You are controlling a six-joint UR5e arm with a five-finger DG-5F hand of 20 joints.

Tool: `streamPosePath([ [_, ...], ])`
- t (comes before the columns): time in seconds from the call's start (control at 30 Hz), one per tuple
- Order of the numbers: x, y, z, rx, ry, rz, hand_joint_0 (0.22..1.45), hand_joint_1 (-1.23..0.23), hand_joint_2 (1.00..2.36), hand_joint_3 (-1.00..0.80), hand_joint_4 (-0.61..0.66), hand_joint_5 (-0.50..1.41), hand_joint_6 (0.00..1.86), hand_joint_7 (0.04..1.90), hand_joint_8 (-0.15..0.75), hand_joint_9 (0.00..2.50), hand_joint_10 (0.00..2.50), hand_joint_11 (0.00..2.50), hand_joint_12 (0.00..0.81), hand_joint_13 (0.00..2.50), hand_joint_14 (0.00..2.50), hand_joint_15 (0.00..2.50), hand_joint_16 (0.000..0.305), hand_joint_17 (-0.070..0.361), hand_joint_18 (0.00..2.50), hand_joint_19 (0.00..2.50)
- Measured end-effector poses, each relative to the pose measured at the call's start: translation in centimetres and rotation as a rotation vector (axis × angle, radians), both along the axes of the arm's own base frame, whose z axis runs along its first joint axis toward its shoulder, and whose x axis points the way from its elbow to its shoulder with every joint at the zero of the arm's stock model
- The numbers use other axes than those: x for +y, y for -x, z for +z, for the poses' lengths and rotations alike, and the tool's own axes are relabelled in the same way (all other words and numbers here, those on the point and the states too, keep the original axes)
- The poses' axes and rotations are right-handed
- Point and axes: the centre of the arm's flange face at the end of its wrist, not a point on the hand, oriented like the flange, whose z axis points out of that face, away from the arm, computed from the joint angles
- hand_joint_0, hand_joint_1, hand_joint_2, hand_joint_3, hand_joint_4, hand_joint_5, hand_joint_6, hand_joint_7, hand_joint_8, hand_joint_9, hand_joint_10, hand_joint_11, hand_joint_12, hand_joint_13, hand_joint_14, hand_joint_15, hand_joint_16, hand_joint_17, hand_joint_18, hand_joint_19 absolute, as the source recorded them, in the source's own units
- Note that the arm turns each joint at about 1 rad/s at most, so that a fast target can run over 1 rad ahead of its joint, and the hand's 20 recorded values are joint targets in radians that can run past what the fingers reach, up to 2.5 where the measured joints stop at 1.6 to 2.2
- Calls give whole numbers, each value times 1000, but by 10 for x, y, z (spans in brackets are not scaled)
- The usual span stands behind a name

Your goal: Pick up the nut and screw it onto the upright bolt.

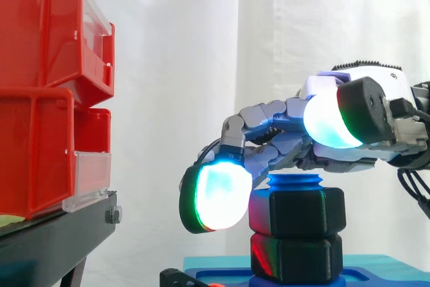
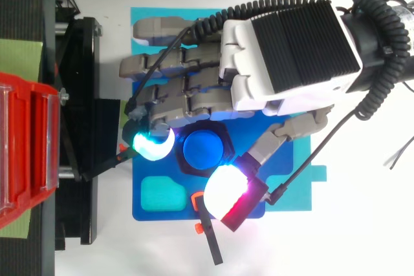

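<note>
Stand [image 1: 60,233], black, at the left edge of both views. Red bins [image 1: 40,31] are stacked on it with clear front flaps, and a green sheet [image 2: 19,63] lies under them. White curtain [image 1: 201,45] behind everything. The table [image 2: 362,237] is white.

A blue base plate [image 2: 155,214] lies on the table just beside the stand. Its left edge in the top view runs along the stand's foot. A teal recess [image 2: 162,192] sits near the plate's lower-left corner in that view. A small orange-and-black clamp [image 2: 210,244] pokes off the plate's lower edge just right of the recess.

The blue bolt [image 2: 206,148] stands upright, left of the plate's middle. The nut [image 1: 295,212], black and hexagonal, is already around the bolt, with a short bit of blue thread showing above it. It rests on a second black hex block [image 1: 295,258] that sits on the plate.

My hand [image 2: 284,50] comes in from the right, palm down over the bolt top, and hides much of the plate's upper half in the top view. My fingers are loosely bent and spread, clamped on nothing. One cyan fingertip [image 1: 218,196] hangs at the nut's left face, touching or just beside it, I can't tell which. My thumb pad [image 1: 326,119], white with a red edge, is raised above nut height, off the nut's near right corner.
</note>
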Motion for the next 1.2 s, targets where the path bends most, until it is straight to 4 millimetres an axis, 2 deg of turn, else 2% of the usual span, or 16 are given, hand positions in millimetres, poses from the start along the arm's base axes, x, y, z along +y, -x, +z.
streamPosePath([
  [0.23, -1, 0, -1, -4, 1, -2, 495, -158, 1000, -500, 213, -99, 503, 1226, 258, 576, 0, 0, 317, 240, 0, 0, 42, 95, 0, 0],
  [0.8, -27, 4, 0, -8, 3, -14, 506, -201, 1000, -500, 179, -56, 500, 1524, 270, 688, 0, 0, 301, 359, 0, 0, 38, 87, 53, 0],
  [1.0, -41, 7, -1, -7, 12, -19, 519, -249, 1000, -500, 166, -7, 506, 1517, 274, 846, 0, 0, 274, 463, 0, 0, 36, 82, 161, 0],
  [1.2, -57, 12, -3, 6, 22, -29, 507, -267, 1000, -500, 114, 31, 587, 1268, 263, 1084, 0, 5, 237, 652, 0, 23, 33, 75, 399, 0],
])
